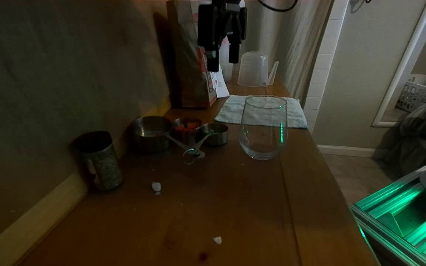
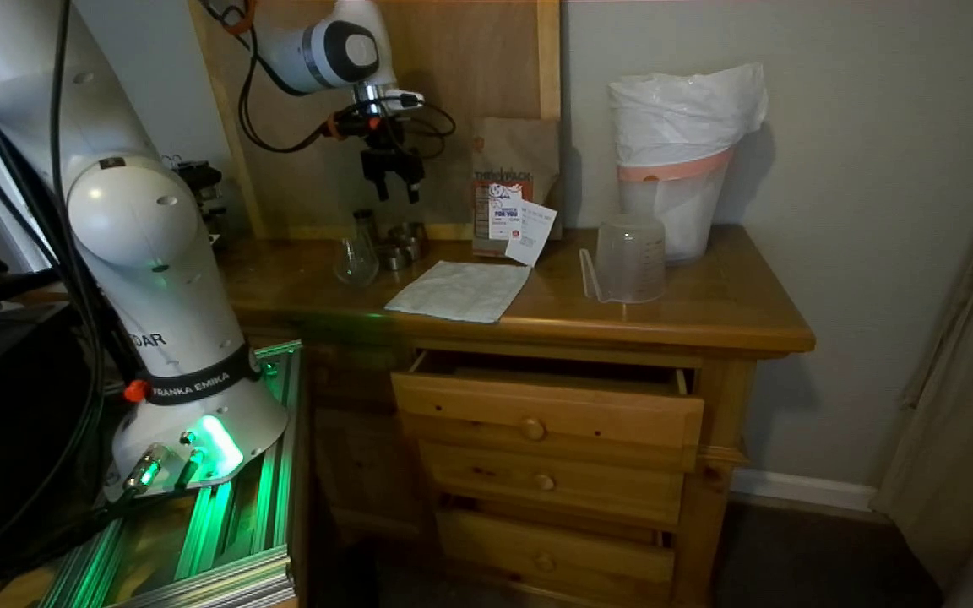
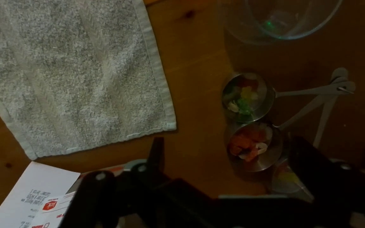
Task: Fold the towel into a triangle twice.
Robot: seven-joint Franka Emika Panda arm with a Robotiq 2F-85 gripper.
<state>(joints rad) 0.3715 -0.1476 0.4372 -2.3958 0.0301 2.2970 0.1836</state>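
Note:
The towel is a pale grey-white cloth lying flat and unfolded on the wooden desk. It shows in both exterior views (image 1: pixel 231 111) (image 2: pixel 461 291) and at the upper left of the wrist view (image 3: pixel 74 72), where its far part is cut off. My gripper is open and empty, pointing down high above the desk in both exterior views (image 1: pixel 223 63) (image 2: pixel 398 196). In the wrist view its dark fingers are wide apart (image 3: pixel 227 141). The left finger appears just below a towel corner, and the right finger appears over the measuring cups. Nothing touches the towel from above.
A clear glass (image 1: pixel 263 138) stands close to the towel. Three metal measuring cups (image 3: pixel 254 147) with bits inside sit beside it. A paper bag (image 2: pixel 516 143) and white paper slip (image 2: pixel 531 232) stand behind the towel. A plastic jug (image 2: pixel 632 262), a jar (image 1: pixel 104 166) and partly open drawers (image 2: pixel 486 409) also show.

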